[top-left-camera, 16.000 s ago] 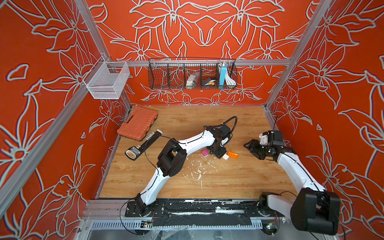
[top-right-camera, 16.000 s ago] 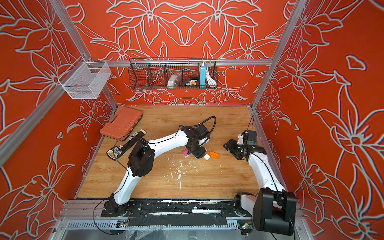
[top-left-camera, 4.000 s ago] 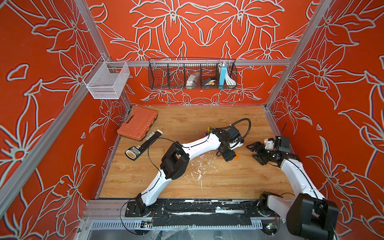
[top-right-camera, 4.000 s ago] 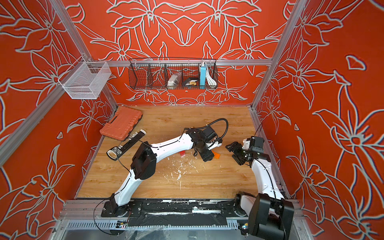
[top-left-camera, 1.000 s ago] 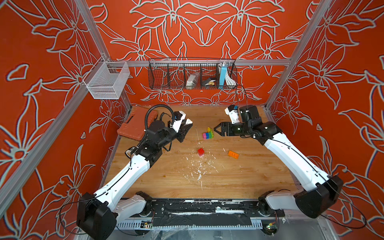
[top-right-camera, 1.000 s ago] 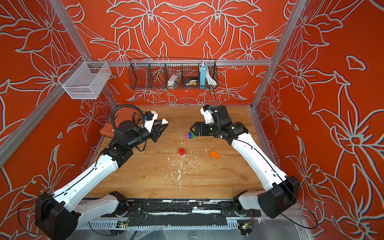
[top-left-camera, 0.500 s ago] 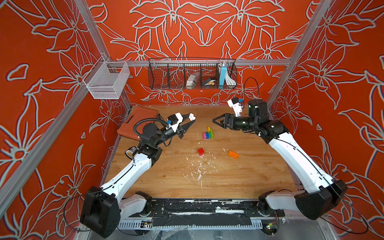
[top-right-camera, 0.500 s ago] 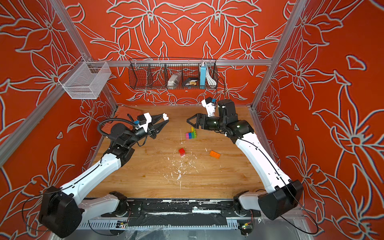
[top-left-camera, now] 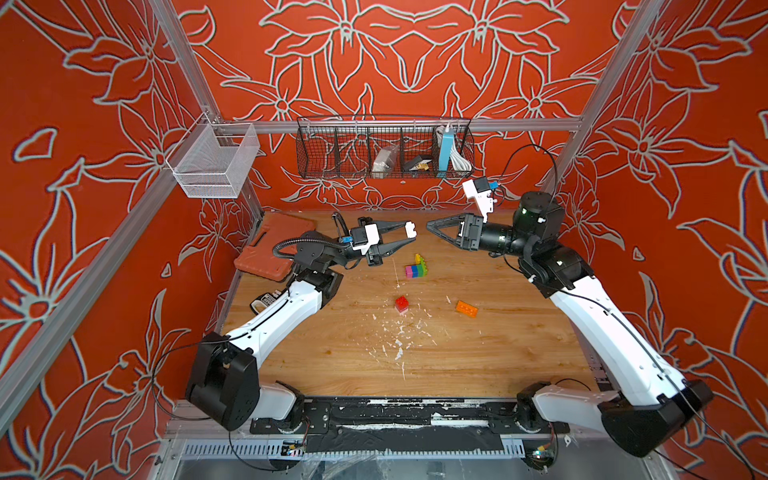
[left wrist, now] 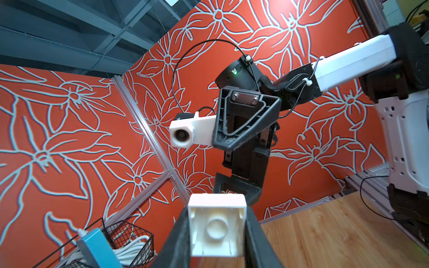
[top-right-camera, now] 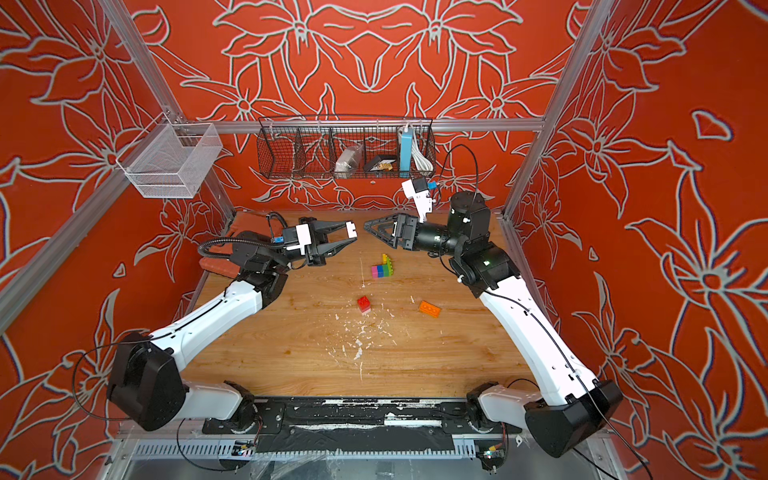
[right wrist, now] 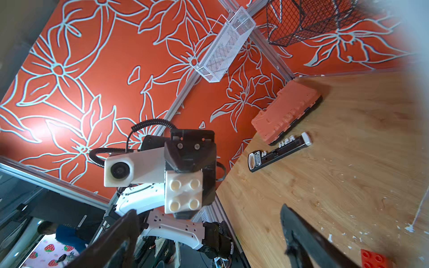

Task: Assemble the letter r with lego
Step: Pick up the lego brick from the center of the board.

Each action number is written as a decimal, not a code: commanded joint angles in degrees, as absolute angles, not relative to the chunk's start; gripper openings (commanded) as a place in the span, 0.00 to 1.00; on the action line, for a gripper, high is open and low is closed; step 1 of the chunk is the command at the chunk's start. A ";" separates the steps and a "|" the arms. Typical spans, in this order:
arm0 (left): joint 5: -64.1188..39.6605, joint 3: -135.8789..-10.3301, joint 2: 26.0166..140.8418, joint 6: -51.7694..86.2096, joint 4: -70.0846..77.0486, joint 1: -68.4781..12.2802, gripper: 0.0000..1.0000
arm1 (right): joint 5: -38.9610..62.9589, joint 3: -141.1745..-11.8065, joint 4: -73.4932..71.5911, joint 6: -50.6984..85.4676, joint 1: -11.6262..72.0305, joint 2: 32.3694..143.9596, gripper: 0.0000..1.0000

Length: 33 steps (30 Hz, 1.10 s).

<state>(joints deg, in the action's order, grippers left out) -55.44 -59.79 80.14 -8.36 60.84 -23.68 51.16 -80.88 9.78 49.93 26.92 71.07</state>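
Note:
My left gripper (top-left-camera: 409, 232) is raised over the back of the table, shut on a white lego brick (top-left-camera: 410, 227) at its fingertips. The left wrist view shows the brick's hollow underside (left wrist: 217, 226); the right wrist view shows its studs (right wrist: 183, 193). Facing it a short gap away, my right gripper (top-left-camera: 429, 226) is open and empty. On the table below lies a joined pink, blue, green, lime and yellow lego cluster (top-left-camera: 417, 268). A red brick (top-left-camera: 401, 303) and an orange brick (top-left-camera: 466, 308) lie loose nearer the front.
A ribbed orange case (top-left-camera: 274, 249) and a black tool (top-left-camera: 266, 300) lie at the table's left edge. White flecks (top-left-camera: 399, 336) litter the middle. A black wire basket (top-left-camera: 384, 147) and a white mesh basket (top-left-camera: 214, 160) hang on the back rails.
The left gripper has carried the white brick up and toward the centre. The right gripper has risen to face it, and its jaws have spread wider.

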 commanded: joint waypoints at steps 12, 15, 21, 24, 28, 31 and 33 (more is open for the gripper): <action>-58.13 -63.56 83.10 -5.19 67.06 -25.07 0.00 | 54.82 -80.81 0.06 56.41 29.18 73.56 0.80; -58.33 -63.63 83.17 -5.19 67.02 -25.24 0.00 | 55.45 -80.99 -1.11 57.11 29.46 73.83 0.76; -58.37 -63.68 83.33 -5.10 66.80 -25.50 0.00 | 55.73 -81.31 -0.29 56.34 30.54 73.67 0.67; -58.40 -63.81 83.51 -5.10 66.84 -25.68 0.00 | 55.73 -81.21 0.00 56.14 30.84 73.79 0.62; -58.43 -63.90 83.70 -5.10 66.65 -26.00 0.00 | 55.74 -81.39 0.00 56.09 30.95 73.92 0.54; -58.34 -63.81 83.81 -5.19 66.65 -25.95 0.00 | 55.64 -81.23 0.18 55.94 31.09 74.04 0.49; -58.24 -63.81 83.86 -5.27 66.62 -25.93 0.00 | 55.74 -81.34 0.20 55.92 31.20 74.15 0.44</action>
